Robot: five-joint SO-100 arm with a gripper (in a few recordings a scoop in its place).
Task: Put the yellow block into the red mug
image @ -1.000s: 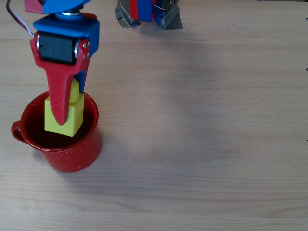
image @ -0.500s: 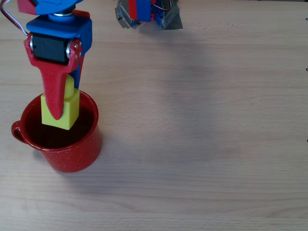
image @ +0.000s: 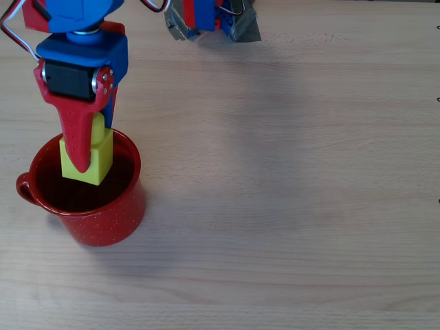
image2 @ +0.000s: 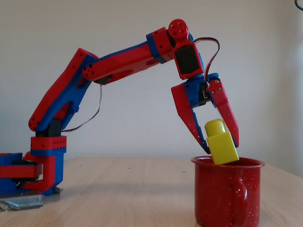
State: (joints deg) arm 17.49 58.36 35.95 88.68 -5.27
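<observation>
Near the left edge of the surface, as the overhead view frames it, I see the red mug standing upright, its small loop handle pointing toward that edge. My gripper hangs directly above the mug mouth, fingers clamped on the yellow block. From the fixed view I read the block as tilted, stud uppermost, with its lower corner level with the mug rim and the rest above it. Overhead, the block sits over the far part of the dark mug interior, the red finger lying across its top face. I cannot tell whether the block touches the rim. Arm base sits at the far edge of the surface.
</observation>
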